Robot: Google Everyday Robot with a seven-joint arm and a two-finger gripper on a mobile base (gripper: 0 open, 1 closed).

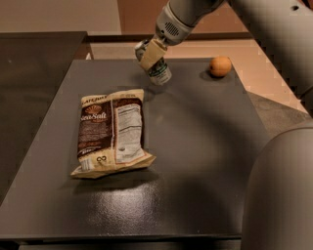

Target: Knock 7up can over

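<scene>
Your 7up can (160, 74) is near the far edge of the dark table (205, 146), roughly midway along that edge. It is tilted, not upright: the silver top leans to the far left and the green-and-white lower end points down to the near right, just above the table top.

The gripper (151, 55) is right on the can, its tan end lying across the upper half and hiding that part. The claw is clamped on the can.

Behind the can, only a narrow strip of table separates it from the far edge. To its right you have bare table as far as the orange fruit (220, 66), which sits well apart at the far right corner. Nearer the camera and slightly left lies the chip bag (112, 132), flat and label up, its top end close to the can but not touching it. The table's middle and right side are open.

The arm (195, 12) comes in from the upper right, angling down and left to the can. The robot's pale body (281, 195) fills the lower right.
</scene>
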